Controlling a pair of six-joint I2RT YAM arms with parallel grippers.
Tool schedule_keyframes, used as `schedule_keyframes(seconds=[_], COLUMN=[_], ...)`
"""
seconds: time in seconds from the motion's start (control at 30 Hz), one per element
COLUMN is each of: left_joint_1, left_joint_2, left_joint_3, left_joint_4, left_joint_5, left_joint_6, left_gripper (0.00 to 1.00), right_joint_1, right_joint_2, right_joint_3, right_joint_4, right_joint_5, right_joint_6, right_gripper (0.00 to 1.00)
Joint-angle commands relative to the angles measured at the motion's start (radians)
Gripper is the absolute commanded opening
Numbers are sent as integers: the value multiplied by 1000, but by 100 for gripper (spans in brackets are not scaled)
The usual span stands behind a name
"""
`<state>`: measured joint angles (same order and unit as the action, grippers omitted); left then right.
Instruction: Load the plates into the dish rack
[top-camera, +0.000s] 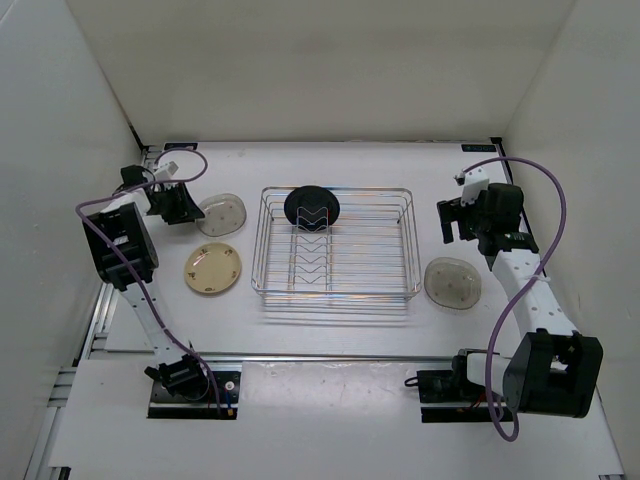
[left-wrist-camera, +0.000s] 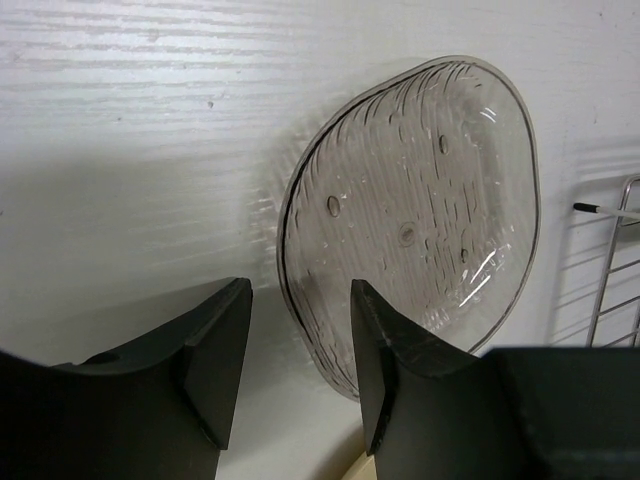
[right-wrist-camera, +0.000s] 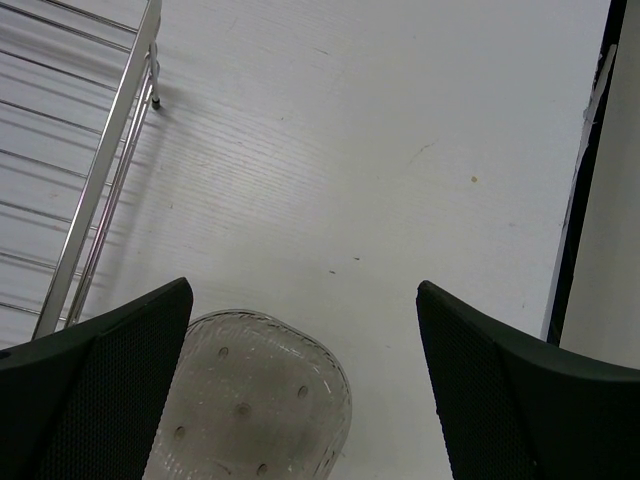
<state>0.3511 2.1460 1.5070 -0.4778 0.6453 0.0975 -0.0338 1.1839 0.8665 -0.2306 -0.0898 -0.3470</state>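
The silver wire dish rack (top-camera: 405, 240) stands mid-table. A glossy black plate (top-camera: 311, 206) stands on edge in its far dividers. A clear plate (top-camera: 222, 213) lies left of the rack and fills the left wrist view (left-wrist-camera: 415, 200). A cream-tan plate (top-camera: 212, 269) lies nearer, left of the rack. A second clear plate (top-camera: 452, 283) lies right of the rack; it also shows in the right wrist view (right-wrist-camera: 250, 400). My left gripper (top-camera: 180, 205) is open just left of the clear plate, its right finger (left-wrist-camera: 385, 370) over the rim. My right gripper (top-camera: 455, 222) is open and empty, beyond the right clear plate.
White walls close in the table on the left, back and right. A black strip runs along the table's right edge (right-wrist-camera: 585, 180). The rack's corner wire (left-wrist-camera: 610, 260) shows at the right of the left wrist view, and its side rail (right-wrist-camera: 105, 170) in the right wrist view.
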Motion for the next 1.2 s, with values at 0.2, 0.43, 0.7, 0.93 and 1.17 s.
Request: schedule_keyframes(seconds=[0.2, 0.43, 0.7, 0.93, 1.17], left_joint_1=[-9, -9, -9, -9, -9], left_joint_2=[57, 57, 46, -55, -213], left_joint_3=[56, 56, 45, 35, 146], left_joint_4=[-50, -70, -79, -79, -129], left_joint_5=[71, 60, 17, -26, -55], left_joint_6=[16, 25, 34, 44, 71], left_gripper=[47, 25, 10, 10, 10], right_joint_1=[-8, -26, -26, -26, -26], right_joint_2=[-29, -29, -47, -56, -66], right_joint_3=[-4, -4, -14, -32, -41], right_joint_4=[31, 31, 31, 31, 31], right_joint_5=[-21, -30, -48, -57, -76], right_joint_6=[11, 11, 11, 11, 11], right_gripper=[94, 94, 94, 94, 94])
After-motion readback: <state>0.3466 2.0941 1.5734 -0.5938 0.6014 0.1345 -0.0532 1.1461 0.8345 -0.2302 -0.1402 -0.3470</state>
